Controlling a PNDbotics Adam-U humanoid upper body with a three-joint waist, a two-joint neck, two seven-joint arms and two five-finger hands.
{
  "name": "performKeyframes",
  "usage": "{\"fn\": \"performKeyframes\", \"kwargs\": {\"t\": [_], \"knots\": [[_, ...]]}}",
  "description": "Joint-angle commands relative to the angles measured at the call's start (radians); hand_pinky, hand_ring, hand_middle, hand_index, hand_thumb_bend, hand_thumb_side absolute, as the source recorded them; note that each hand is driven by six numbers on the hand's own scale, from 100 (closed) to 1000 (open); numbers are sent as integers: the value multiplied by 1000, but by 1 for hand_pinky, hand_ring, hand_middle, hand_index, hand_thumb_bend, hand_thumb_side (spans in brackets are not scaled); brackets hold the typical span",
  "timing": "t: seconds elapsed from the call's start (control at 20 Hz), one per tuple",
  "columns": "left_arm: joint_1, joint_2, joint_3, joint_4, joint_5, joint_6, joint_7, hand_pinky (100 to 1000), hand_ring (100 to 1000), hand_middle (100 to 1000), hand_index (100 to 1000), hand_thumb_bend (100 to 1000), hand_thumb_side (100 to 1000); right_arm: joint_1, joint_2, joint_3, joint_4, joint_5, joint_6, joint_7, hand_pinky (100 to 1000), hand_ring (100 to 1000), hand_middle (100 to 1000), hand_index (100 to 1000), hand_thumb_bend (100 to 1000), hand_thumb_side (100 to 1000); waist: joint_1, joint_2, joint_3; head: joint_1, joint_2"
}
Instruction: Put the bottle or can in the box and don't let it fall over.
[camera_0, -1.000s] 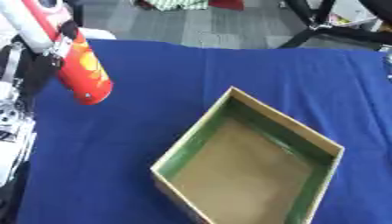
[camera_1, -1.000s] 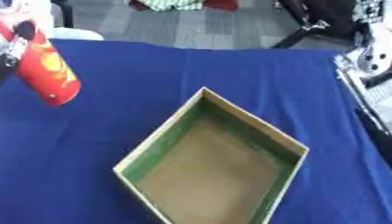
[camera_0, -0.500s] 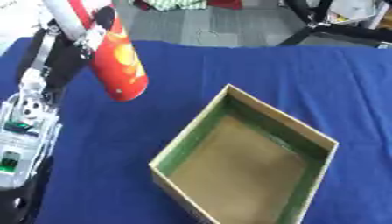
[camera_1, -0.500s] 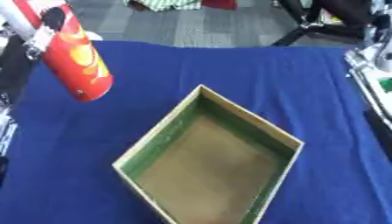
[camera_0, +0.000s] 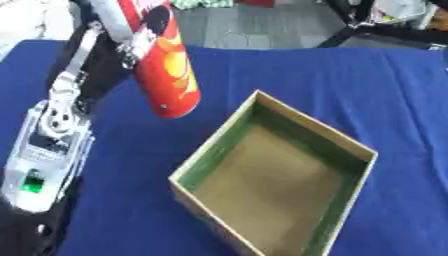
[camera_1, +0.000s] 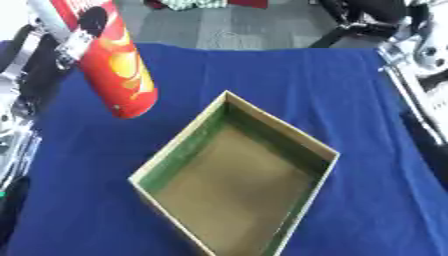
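Observation:
A tall red can (camera_0: 166, 75) with yellow print hangs tilted in the air, its bottom end lowest, just left of the box and above the blue cloth. My left hand (camera_0: 103, 55) is shut on its upper part, with a dark finger curled across the can near the top edge of the view. The open cardboard box (camera_0: 306, 125) with green inner walls lies askew at the centre right, with nothing inside it. Of my right arm (camera_1: 424, 75) only silver and black links show along the right edge of the right eye view; its hand shows only in part.
A blue cloth (camera_1: 262, 65) covers the whole table. My left forearm (camera_0: 48, 145), silver with a green light, runs down the left side. Grey floor and dark stands lie beyond the far edge.
My left hand has carried the can to the right, from the table's left edge to close beside the box's left corner. The box has stayed where it was.

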Motion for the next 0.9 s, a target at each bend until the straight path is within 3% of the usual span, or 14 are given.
{"fn": "performKeyframes", "kwargs": {"t": [0.05, 0.6, 0.9], "knots": [[-9, -4, -13, -49, 15, 5, -14, 1000, 745, 778, 366, 100, 672, -19, -5, -2, -18, 14, -2, 18, 746, 529, 557, 567, 100, 100, 2, -32, -2, -7, 13], [17, -7, -101, -129, 84, 43, -83, 1000, 736, 787, 371, 100, 672, -37, 48, 33, -18, 58, -38, 109, 743, 548, 539, 565, 100, 100, 11, -51, -17, -11, 32], [34, -10, -153, -123, 56, 23, -130, 1000, 736, 788, 371, 100, 644, -48, 58, 46, -18, 47, -61, 139, 745, 558, 535, 566, 100, 100, 10, -58, -28, -12, 36]]}}
